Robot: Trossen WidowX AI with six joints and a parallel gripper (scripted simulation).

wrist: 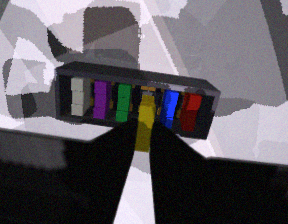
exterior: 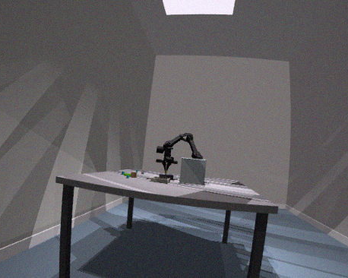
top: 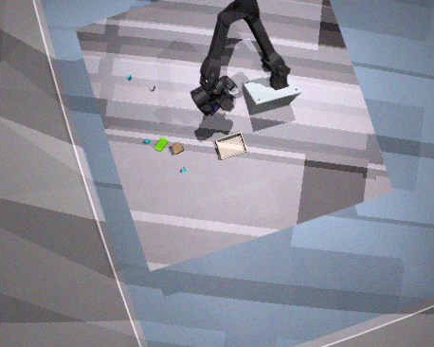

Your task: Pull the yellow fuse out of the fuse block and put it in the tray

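Gripper point(wrist: 143, 131) is clenched on the yellow fuse point(wrist: 145, 122); in the wrist view the two dark fingers pinch it from either side.

The fuse stands upright and looks raised above its neighbours, its lower end over its slot in the block. Judged: extraction is under way or just finished. Whether the fuse's foot is fully out of its slot cannot be told.

Other fuses sit in their row: white point(wrist: 77, 97), purple point(wrist: 100, 99) and green point(wrist: 123, 102) to the left, blue point(wrist: 168, 108) and red point(wrist: 190, 112) to the right. Green and blue are just beside the fingers; contact is not evident, but the margin looks slim.

Left to do: finish the straight lift, carry the fuse to the tray point(top: 230, 146), release. In the top view the tray lies on the desk point(top: 213, 204), nearer than the gripper and a little right, with nothing visible in it.

Hard to make out:
- In the top view the arm covers the block and fuse entirely.
- In the exterior view the gripper point(exterior: 166, 169) hangs over a dark shape on the desk, too small to read; no fuse colours resolve.
- The wrist view cuts off the fingers' upper parts, and the fuse's upper part is partly hidden between the fingertips.
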